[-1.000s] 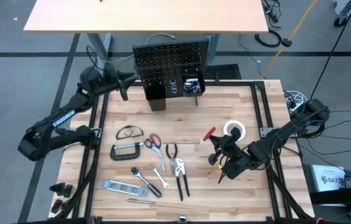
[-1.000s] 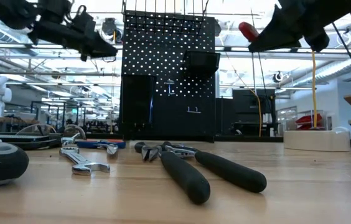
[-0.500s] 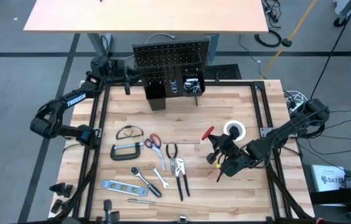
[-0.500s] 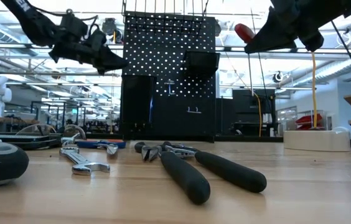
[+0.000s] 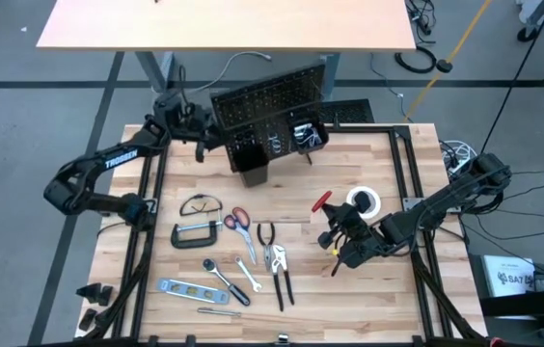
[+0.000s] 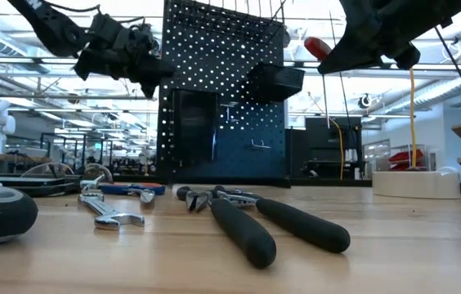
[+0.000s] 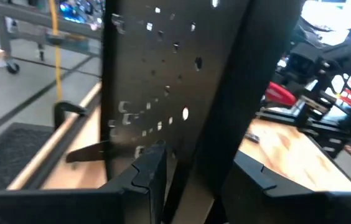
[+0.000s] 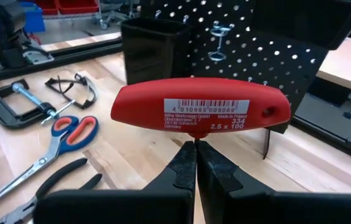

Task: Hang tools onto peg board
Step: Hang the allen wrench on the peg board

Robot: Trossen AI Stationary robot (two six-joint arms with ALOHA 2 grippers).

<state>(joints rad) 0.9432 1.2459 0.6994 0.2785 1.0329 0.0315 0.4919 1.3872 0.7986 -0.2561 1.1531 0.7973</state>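
The peg board [image 5: 272, 101], a black perforated panel with a black bin [image 5: 248, 154] at its foot, stands askew at the table's far edge. My left gripper [image 5: 206, 135] is at its left edge, fingers open on either side of that edge [image 7: 206, 143]. My right gripper [image 5: 331, 221], over the table's right half, is shut on a red T-handled screwdriver [image 8: 200, 106] held clear of the table. Safety glasses [image 5: 200, 204], C-clamp [image 5: 195, 233], scissors [image 5: 236, 221], pliers [image 5: 267, 234], ratchet wrench [image 5: 219, 273] and level [image 5: 183, 287] lie flat on the wood. My left gripper comes level from the table's left, and the board's left edge flange [image 7: 191, 158] fills the gap between its two fingers [image 7: 147, 177]. Whether they pinch it or only bear against it, I cannot tell. The board's foot stays on the table. My right gripper pinches the screwdriver between its two fingers just under the middle of the red cross handle [image 8: 195, 138]; the fingers hide the place itself. The handle lies across the fingertips and beyond them, facing the peg board, and the tool is lifted clear.
A white tape roll [image 5: 364, 202] lies close by my right gripper, toward the table's right edge. More pliers [image 5: 280, 270] lie mid-table. Black frame rails [image 5: 402, 164] border the tabletop. Bare wood lies between the board and the tools.
My left gripper has gone toward the table's right, onto the peg board's left edge, turning its wrist. The board has turned about on its foot: its right end has swung toward the far edge, its left end toward the near side.
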